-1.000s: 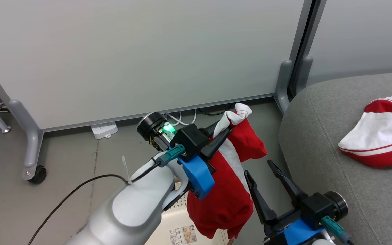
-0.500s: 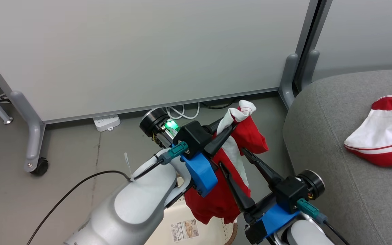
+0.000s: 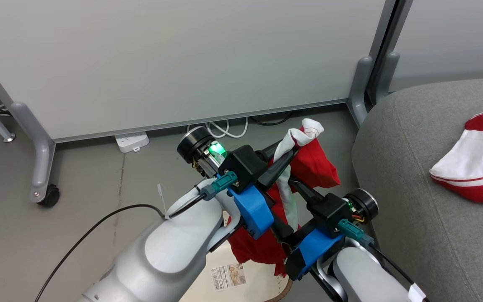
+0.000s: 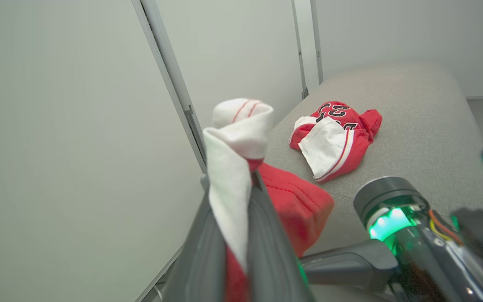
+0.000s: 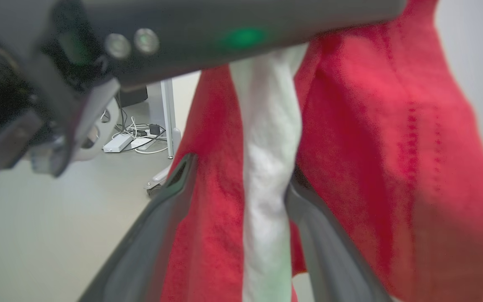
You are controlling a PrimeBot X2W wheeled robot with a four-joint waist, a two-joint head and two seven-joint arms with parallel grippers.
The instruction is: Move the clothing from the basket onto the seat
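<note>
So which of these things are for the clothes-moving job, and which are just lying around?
For the job:
- hanging red-and-white garment
- numbered jersey, lying on the seat
- grey seat
- white basket

Just lying about:
- power strip
- white cables
- partition wall
- caster wheel

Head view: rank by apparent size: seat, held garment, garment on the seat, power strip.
1. seat
2-3. held garment and garment on the seat: look alike; one is partly hidden, the other cropped by the frame, so no ranking.
4. power strip
</note>
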